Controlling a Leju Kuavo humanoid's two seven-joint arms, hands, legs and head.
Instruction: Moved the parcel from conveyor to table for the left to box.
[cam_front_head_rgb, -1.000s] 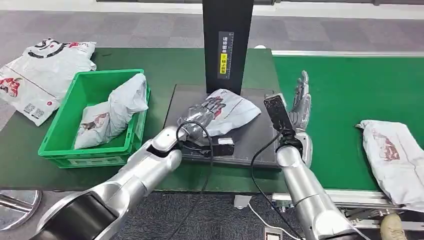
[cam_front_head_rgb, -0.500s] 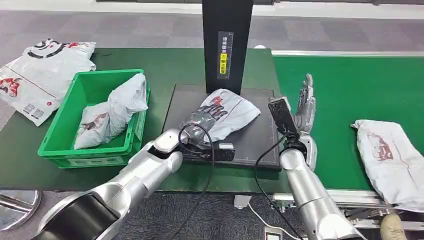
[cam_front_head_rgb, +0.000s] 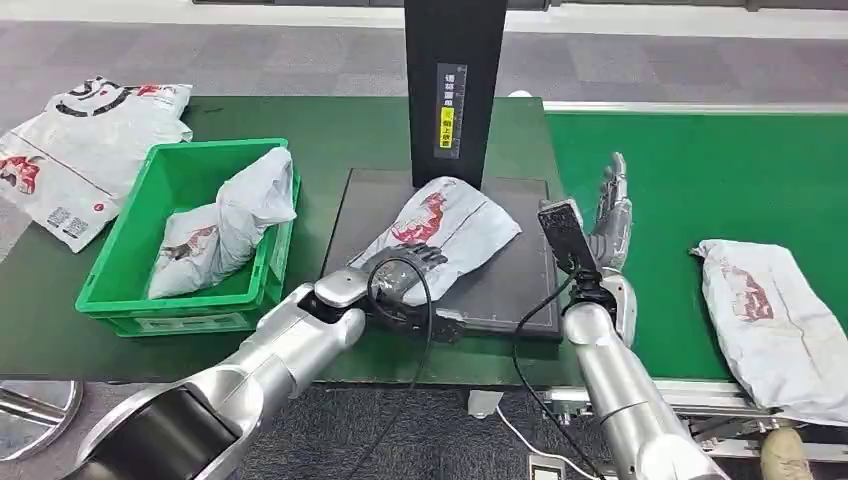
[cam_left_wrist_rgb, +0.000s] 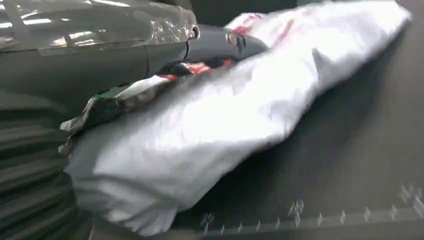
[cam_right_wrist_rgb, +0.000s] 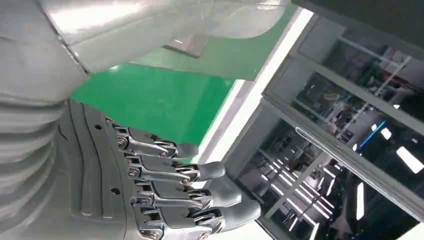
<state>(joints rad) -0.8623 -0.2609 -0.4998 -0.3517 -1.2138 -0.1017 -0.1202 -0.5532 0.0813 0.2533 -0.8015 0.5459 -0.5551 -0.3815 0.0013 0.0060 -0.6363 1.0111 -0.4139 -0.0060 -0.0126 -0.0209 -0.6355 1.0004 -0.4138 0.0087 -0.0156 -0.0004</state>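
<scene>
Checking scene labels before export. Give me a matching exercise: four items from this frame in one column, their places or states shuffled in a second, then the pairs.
Things:
1. left hand
2. right hand
3. green bin
4. parcel on the conveyor

Places or states:
A. holds two parcels inside
B. grips the parcel on the dark mat
C. lies on the green belt, apart from both hands
D. raised with fingers spread, holding nothing

Pairs: 1-B, 2-D, 3-A, 4-C

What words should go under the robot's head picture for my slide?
Left hand holds a parcel on the dark plate; right hand is raised, holding nothing.
</scene>
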